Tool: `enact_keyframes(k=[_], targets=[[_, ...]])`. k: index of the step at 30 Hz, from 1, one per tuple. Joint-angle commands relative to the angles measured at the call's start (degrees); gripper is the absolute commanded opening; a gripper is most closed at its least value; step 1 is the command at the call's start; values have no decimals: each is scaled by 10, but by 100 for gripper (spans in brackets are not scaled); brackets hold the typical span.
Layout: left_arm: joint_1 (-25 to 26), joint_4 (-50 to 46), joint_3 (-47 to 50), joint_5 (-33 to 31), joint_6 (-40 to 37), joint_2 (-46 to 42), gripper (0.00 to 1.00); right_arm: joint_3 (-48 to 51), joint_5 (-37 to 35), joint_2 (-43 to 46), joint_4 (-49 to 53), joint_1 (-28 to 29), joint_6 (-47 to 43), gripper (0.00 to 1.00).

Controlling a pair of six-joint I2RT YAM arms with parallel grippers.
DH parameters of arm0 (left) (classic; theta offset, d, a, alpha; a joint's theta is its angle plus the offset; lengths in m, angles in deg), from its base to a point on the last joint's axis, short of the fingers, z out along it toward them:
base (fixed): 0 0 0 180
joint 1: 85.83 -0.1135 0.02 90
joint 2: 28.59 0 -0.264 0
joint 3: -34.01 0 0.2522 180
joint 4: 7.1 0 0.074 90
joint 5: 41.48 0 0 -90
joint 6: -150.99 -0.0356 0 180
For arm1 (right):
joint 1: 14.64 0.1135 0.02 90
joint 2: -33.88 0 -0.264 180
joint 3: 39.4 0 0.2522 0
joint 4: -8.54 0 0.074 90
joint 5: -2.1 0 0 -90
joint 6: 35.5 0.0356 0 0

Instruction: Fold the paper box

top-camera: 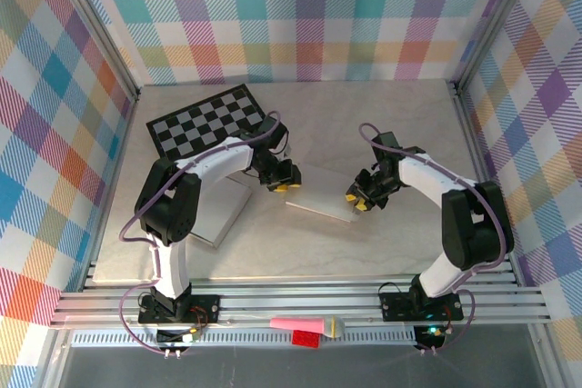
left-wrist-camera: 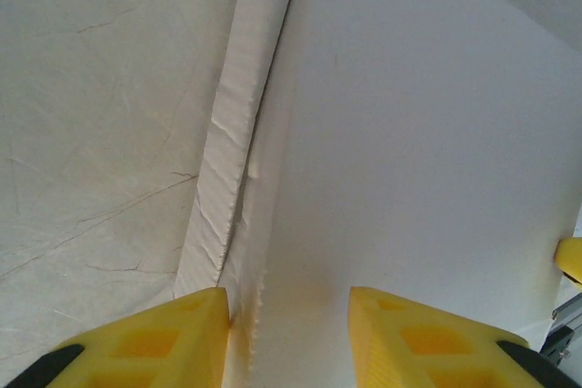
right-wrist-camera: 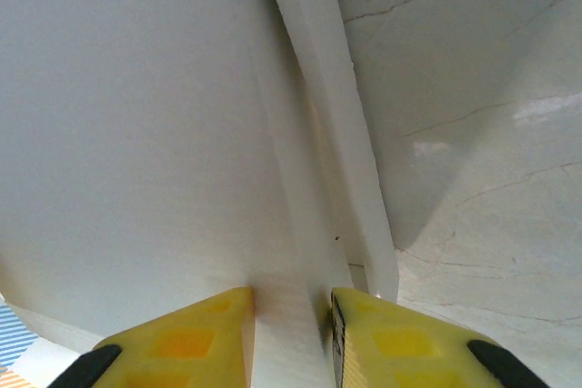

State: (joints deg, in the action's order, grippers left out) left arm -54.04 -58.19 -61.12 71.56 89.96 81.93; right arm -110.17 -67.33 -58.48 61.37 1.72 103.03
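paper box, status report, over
Left pincer straddles paper box edge, grip unclear. Right pincer closing on opposite edge flap. Box mostly flat, not yet folded. Checkerboard behind, apart.

The top camera looks steeply down from high over the near edge, taking in the whole pale marbled worktop (top-camera: 391, 124). Both wrist cameras sit very close, sighting past the left claw (left-wrist-camera: 289, 324) and right claw (right-wrist-camera: 291, 324) along the flat white paper box (top-camera: 320, 195), which all views share.

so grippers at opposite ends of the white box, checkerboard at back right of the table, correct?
No: top external shows the checkerboard at back left of the table. The left gripper and right gripper are at opposite ends of the white box.
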Motion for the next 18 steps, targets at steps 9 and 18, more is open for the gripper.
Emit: enact_keyframes(k=[9, 18], targets=[[23, 7, 37, -24, 21, -34, 18, -20, -23, -19, 31, 0, -43, 24], [34, 8, 88, -59, 45, -65, 17, -34, -59, -39, 70, 1, -100, 22]])
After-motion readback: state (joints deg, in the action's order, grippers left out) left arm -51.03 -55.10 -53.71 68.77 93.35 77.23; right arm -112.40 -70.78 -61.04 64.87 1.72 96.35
